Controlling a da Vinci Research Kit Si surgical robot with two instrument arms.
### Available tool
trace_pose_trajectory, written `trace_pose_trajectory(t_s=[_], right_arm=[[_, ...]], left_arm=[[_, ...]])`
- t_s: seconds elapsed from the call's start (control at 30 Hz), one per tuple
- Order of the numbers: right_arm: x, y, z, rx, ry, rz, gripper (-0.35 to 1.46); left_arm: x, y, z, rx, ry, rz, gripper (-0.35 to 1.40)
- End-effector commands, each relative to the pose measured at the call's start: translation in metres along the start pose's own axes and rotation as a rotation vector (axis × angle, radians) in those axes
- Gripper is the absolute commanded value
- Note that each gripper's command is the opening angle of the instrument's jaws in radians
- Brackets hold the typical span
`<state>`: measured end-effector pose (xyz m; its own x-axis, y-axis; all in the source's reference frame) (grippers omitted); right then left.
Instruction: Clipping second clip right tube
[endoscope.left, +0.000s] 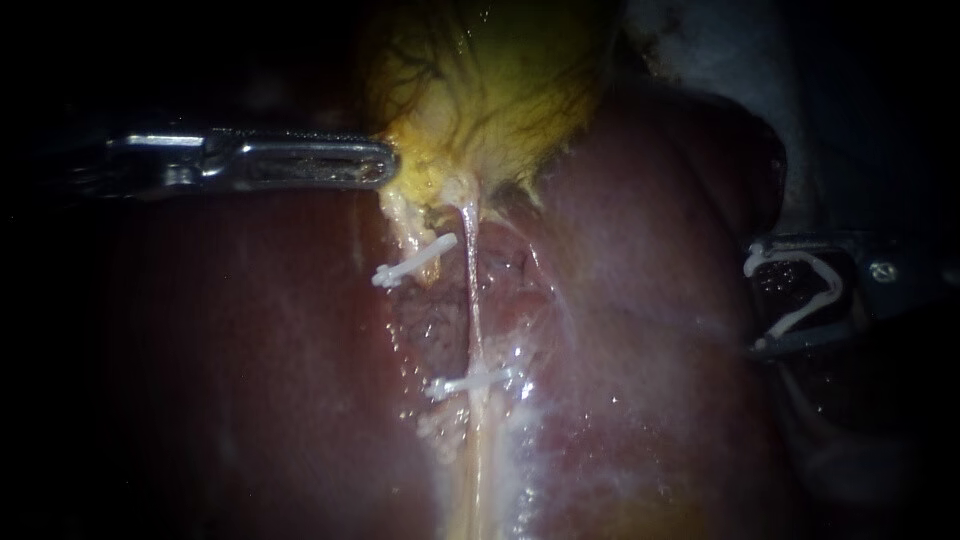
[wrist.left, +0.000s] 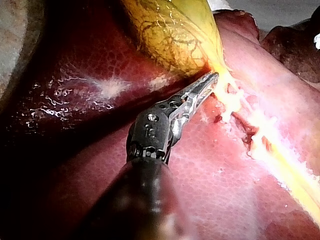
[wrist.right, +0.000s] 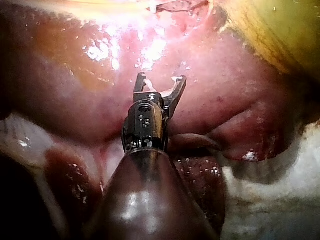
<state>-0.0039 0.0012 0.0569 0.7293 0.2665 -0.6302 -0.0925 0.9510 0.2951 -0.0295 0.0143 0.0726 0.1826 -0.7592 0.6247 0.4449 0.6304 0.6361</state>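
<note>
We have one clip (endoscope.left: 470, 382) on right tube (endoscope.left: 473, 300); 2nd not placed yet. Our right instrument (endoscope.left: 752, 300) holds new clip (endoscope.left: 838, 290), jaws wide, well apart from the tube. Left instrument (endoscope.left: 388, 165) grips gallbladder (endoscope.left: 490, 80).

From my right wrist camera, I see the right instrument (wrist.right: 159, 80) reach out over the liver (wrist.right: 225, 100), its dark shaft ending in a small metal wrist. The jaws stand spread, with a white clip (wrist.right: 148, 88) seated between them and touching both. They hover over wet red tissue, and just ahead the surface glistens brightly. Off to one side, well beyond the jaws, lies the yellow gallbladder (wrist.right: 265, 35). Back beside the shaft, past the liver's rounded edge, there is pale white cloth (wrist.right: 280, 205).
</note>
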Motion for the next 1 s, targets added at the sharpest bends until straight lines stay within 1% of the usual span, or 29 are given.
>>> trace_pose_trajectory(t_s=[0.03, 0.1, 0.23, 0.3, 0.37, 0.5, 0.57, 0.67, 0.77, 0.83, 0.93, 1.0], right_arm=[[0.0000, 0.0000, 0.0000, 0.000, 0.000, 0.000, 0.60], [0.0000, 0.0000, 0.0000, 0.000, 0.000, 0.000, 0.60], [0.0000, 0.0000, 0.0000, 0.000, 0.000, 0.000, 0.60], [0.0000, 0.0000, 0.0000, 0.000, 0.000, 0.000, 0.60], [0.0000, 0.0000, 0.0000, 0.000, 0.000, 0.000, 0.60], [0.0000, 0.0000, 0.0000, -0.001, 0.000, 0.001, 0.60], [0.0000, 0.0000, 0.0001, -0.001, 0.000, 0.001, 0.60], [0.0001, 0.0001, 0.0002, -0.002, -0.001, 0.002, 0.60], [0.0004, 0.0003, 0.0005, -0.007, -0.002, 0.005, 0.60], [0.0009, 0.0005, 0.0008, 0.008, 0.000, 0.010, 0.60], [0.0019, 0.0008, 0.0016, 0.051, 0.006, 0.017, 0.60], [0.0028, 0.0007, 0.0024, 0.078, 0.018, 0.022, 0.60]], left_arm=[[0.0000, 0.0000, -0.0001, 0.000, 0.000, 0.000, -0.35], [-0.0001, 0.0001, -0.0002, 0.001, 0.000, 0.000, -0.35], [-0.0009, 0.0003, -0.0010, 0.009, 0.004, -0.004, -0.35], [-0.0018, 0.0005, -0.0019, 0.012, 0.006, -0.008, -0.35], [-0.0028, 0.0009, -0.0031, 0.000, 0.005, -0.013, -0.35], [-0.0046, 0.0015, -0.0054, -0.019, -0.016, -0.030, -0.35], [-0.0054, 0.0018, -0.0065, -0.026, -0.027, -0.030, -0.35], [-0.0060, 0.0022, -0.0074, -0.034, -0.036, -0.029, -0.35], [-0.0061, 0.0022, -0.0076, -0.034, -0.036, -0.030, -0.35], [-0.0061, 0.0021, -0.0075, -0.035, -0.036, -0.029, -0.35], [-0.0060, 0.0020, -0.0075, -0.036, -0.036, -0.029, -0.35], [-0.0060, 0.0020, -0.0075, -0.036, -0.036, -0.029, -0.35]])
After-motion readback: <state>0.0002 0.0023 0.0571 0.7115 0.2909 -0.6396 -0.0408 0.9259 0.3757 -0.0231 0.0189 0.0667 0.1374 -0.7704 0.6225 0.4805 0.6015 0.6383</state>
